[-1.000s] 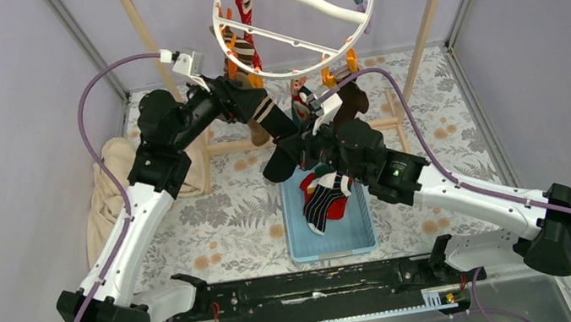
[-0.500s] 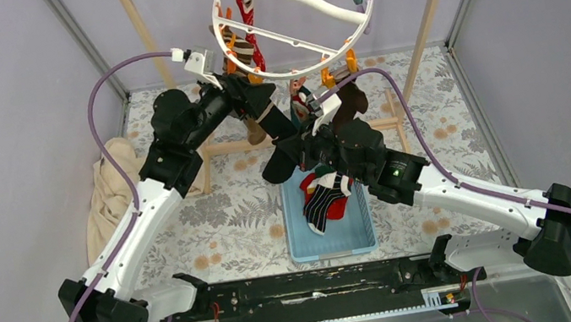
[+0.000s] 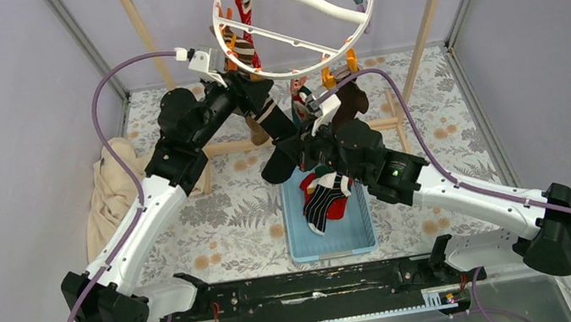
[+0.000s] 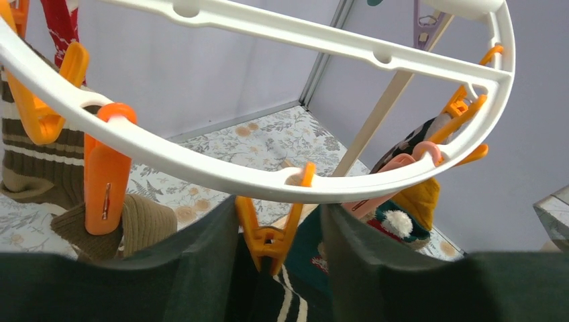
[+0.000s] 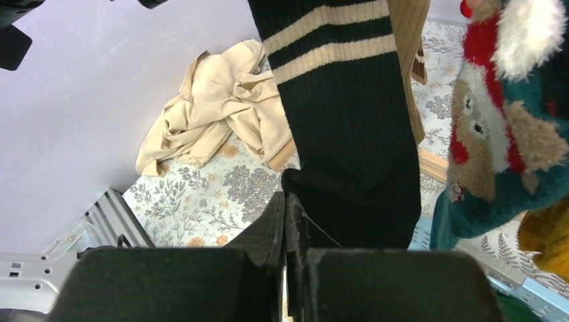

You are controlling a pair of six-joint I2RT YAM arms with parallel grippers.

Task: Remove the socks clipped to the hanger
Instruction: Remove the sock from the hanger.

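The white ring hanger [image 3: 272,36] hangs from the rack, with several socks on orange clips. My left gripper [image 3: 251,93] reaches under its near rim [image 4: 201,168]. It is open, its jaws either side of an orange clip [image 4: 272,238] that holds the black striped sock [image 4: 295,302]. That sock [image 3: 275,141] runs down to my right gripper [image 3: 292,160]. In the right wrist view that gripper [image 5: 286,198] is shut on the toe corner of the sock [image 5: 342,134]. A brown striped sock [image 4: 33,161], a tan sock [image 4: 134,221], a mustard sock [image 4: 419,201] and a teal Christmas sock [image 5: 496,134] hang nearby.
A blue bin [image 3: 361,235] with loose socks [image 3: 323,198] in it sits below my right arm. A beige cloth [image 3: 104,197] lies crumpled at the left wall. The wooden rack frame [image 3: 430,11] stands around the hanger, its foot bar on the floral mat.
My left arm has pushed right and forward under the hanger, and its jaws have narrowed round the orange clip. The right arm and the black sock have stayed put.
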